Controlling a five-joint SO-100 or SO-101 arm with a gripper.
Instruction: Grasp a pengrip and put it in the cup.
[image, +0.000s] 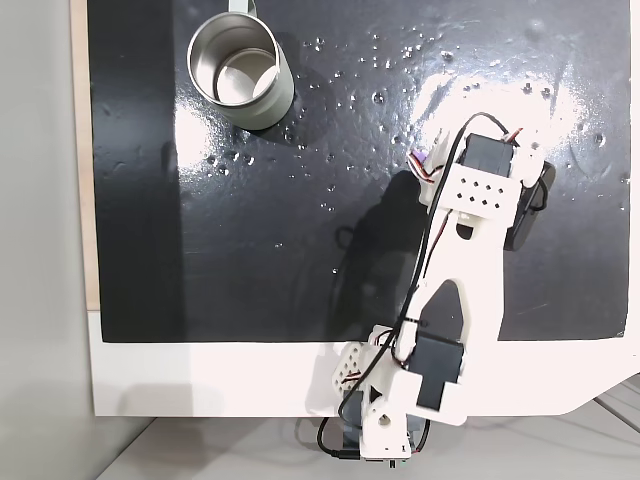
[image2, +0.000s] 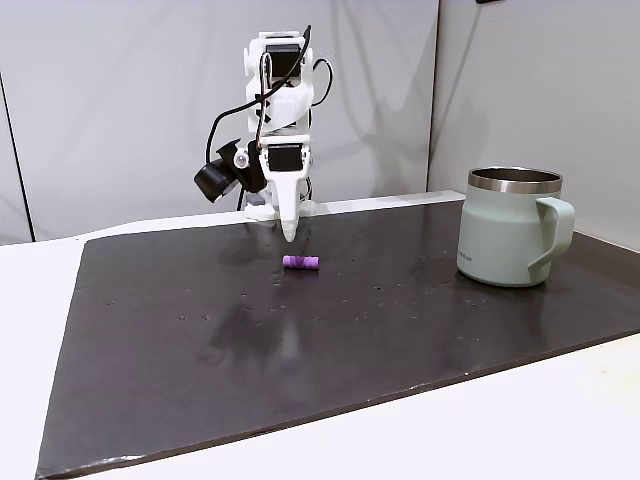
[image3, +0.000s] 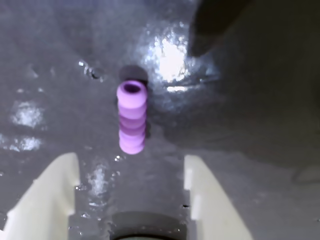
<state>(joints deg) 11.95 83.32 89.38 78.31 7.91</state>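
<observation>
From the side-on fixed view, the black mat (image2: 300, 340) covers most of the white table (image2: 560, 420). Starting at the left of that view, the white arm (image2: 280, 100) stands at the mat's far edge and points its gripper (image2: 289, 236) straight down, the tip hanging just above the mat. Just in front of the tip, toward five o'clock from it, the pengrip (image2: 301, 262) lies on its side on the mat — a short purple tube, not touched by anything. Well apart from it, at about three o'clock, the cup (image2: 508, 227) stands upright on the mat with its handle turned to the right of that view.

In the fixed view from above, the cup (image: 241, 70) sits at about eleven o'clock on the mat (image: 250, 250), its steel inside bare, while the arm (image: 450, 290) reaches up from the bottom edge and a sliver of the pengrip (image: 420, 156) peeks out beside its wrist.

In the wrist view, the two pale fingers (image3: 50, 195) stand spread apart with bare mat between them — the pincer is open — and the ribbed pengrip (image3: 132, 117) lies at twelve o'clock just beyond the gap, its hollow end facing away.
</observation>
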